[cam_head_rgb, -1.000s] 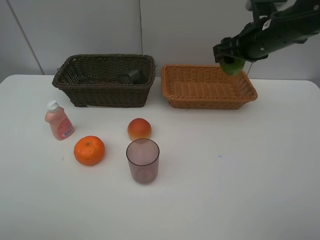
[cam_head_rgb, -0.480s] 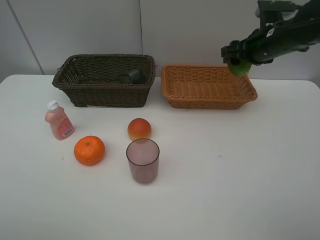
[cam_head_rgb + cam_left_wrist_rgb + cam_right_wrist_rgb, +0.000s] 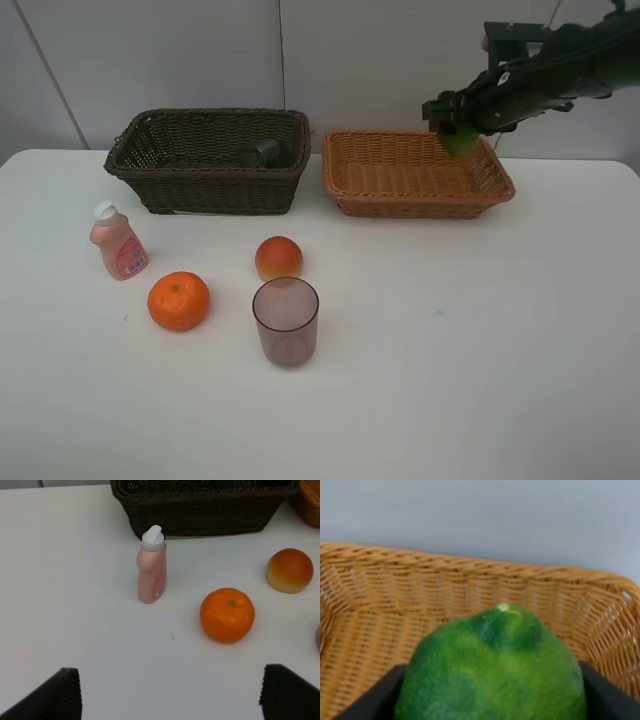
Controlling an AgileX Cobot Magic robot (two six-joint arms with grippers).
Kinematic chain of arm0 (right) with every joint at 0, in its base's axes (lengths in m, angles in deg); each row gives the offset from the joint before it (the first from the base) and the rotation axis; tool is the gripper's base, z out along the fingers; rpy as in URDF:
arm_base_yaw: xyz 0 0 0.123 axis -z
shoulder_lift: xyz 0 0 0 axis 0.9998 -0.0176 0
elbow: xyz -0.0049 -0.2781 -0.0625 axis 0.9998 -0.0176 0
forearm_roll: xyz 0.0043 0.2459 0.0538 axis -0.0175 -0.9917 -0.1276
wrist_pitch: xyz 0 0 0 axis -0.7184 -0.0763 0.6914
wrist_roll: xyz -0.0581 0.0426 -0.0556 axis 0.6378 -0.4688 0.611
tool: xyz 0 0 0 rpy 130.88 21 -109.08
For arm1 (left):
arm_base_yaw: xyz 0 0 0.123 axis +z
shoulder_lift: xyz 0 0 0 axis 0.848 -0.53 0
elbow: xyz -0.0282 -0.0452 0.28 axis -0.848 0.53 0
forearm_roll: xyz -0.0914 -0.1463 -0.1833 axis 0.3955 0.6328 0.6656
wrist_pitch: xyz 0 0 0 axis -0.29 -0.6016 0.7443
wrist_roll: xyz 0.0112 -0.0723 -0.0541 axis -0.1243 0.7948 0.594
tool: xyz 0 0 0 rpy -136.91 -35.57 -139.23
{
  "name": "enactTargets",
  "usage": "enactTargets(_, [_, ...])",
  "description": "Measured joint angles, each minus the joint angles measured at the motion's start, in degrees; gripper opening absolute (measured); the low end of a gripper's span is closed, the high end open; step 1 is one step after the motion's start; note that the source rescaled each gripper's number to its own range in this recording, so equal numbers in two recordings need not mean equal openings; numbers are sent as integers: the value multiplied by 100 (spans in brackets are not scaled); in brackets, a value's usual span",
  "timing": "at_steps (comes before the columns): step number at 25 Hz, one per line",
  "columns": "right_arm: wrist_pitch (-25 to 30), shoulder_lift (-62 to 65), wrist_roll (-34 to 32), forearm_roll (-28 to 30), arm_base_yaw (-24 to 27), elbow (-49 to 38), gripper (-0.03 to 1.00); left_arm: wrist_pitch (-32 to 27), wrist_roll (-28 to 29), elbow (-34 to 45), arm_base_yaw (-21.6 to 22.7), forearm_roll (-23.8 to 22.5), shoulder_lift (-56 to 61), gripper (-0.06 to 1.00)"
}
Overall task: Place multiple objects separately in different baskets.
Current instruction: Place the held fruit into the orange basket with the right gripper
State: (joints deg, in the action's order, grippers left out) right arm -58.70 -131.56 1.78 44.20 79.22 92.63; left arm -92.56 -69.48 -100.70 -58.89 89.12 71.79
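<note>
Above the white table [image 3: 75,605], the black left gripper [image 3: 170,696] sat spread wide. Over at the shallow rectangular light orange-tan wicker basket [image 3: 418,208], the black right gripper [image 3: 457,112] was clamped on the round green fruit [image 3: 461,140], holding it in the air over the basket's far side.

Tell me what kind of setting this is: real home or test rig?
Most likely a lab test bench, not a home: a plain white table against grey wall panels, with staged props spaced out: dark brown basket, tan basket, orange, pink bottle, cup.
</note>
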Motion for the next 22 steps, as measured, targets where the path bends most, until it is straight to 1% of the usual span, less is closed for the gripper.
enactTargets(9, [-157, -1070, 0, 0, 115, 792, 51, 0, 0, 0, 0, 0, 0, 93])
enactTargets(22, [-201, -1305, 0, 31, 115, 852, 51, 0, 0, 0, 0, 0, 0, 93])
